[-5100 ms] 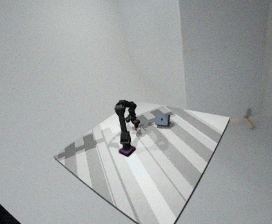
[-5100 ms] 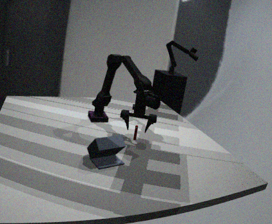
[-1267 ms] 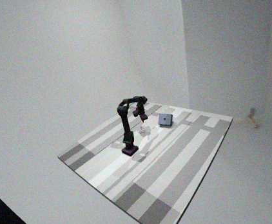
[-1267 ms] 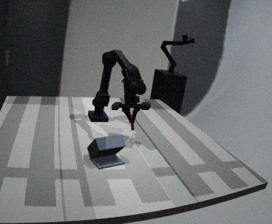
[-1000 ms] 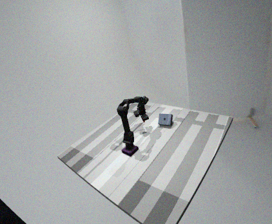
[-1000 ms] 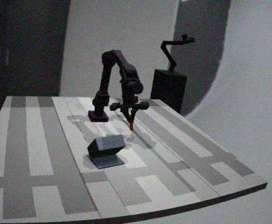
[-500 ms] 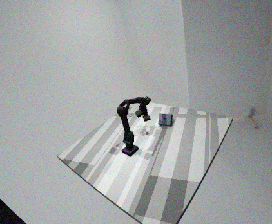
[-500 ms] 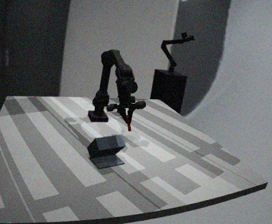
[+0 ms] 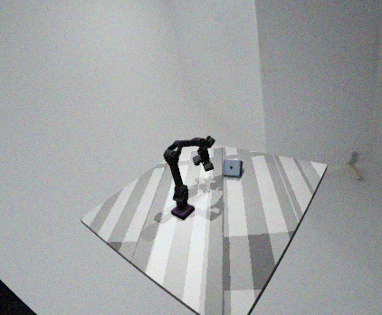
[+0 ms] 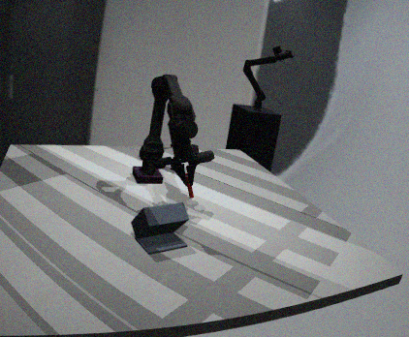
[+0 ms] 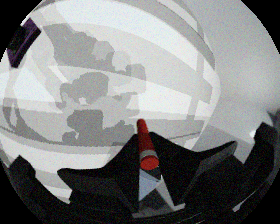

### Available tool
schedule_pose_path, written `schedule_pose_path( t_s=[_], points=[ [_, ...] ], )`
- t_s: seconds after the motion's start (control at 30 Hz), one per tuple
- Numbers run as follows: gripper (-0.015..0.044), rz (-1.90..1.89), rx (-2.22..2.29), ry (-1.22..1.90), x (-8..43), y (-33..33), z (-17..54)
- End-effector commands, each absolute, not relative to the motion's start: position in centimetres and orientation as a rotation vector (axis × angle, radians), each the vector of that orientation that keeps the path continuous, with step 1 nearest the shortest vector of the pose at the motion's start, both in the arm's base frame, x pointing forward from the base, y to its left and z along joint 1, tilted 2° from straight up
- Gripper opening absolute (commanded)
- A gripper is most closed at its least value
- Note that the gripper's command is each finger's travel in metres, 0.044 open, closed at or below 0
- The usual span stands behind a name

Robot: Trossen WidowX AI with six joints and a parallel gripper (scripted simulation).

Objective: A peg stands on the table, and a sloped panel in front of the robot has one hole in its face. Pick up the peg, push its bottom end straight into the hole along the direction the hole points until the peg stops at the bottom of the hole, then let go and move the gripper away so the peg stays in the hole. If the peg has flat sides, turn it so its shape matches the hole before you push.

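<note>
My gripper (image 10: 188, 180) (image 11: 143, 136) is shut on the red round peg (image 10: 191, 192) (image 11: 143, 131), which has a grey band near its near end in the wrist view. The peg's lower end points down, tilted slightly, and hangs above the table (image 10: 251, 213). The sloped panel (image 9: 227, 173) (image 10: 166, 218) is a blue-grey block on a thin base plate. Its small dark hole (image 9: 231, 167) shows in the top view; the exterior view does not show the hole. The gripper is apart from the panel, on the robot's side of it. The fingertips are too dark to make out in the top view.
The purple arm base (image 9: 183, 211) (image 10: 147, 175) (image 11: 24, 44) stands on the striped table. Shadows of the arm fall across the table. Behind the table, a second dark arm (image 10: 254, 82) stands on a black box (image 10: 253, 131).
</note>
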State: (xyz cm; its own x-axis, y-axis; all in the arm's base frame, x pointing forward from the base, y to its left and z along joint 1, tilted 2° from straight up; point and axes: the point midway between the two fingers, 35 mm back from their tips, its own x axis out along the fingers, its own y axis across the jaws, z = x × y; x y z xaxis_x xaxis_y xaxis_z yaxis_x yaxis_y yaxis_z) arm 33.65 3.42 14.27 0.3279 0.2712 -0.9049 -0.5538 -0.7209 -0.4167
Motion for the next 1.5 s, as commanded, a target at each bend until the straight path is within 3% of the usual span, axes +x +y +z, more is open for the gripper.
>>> schedule_pose_path(
  t_s=[0.0,1.47],
  points=[
    [0.0,1.447,-1.891,0.232,33.7,3.0,14.6],
    [0.0,1.211,-1.926,0.184,34.6,-2.8,15.4]
  ],
)
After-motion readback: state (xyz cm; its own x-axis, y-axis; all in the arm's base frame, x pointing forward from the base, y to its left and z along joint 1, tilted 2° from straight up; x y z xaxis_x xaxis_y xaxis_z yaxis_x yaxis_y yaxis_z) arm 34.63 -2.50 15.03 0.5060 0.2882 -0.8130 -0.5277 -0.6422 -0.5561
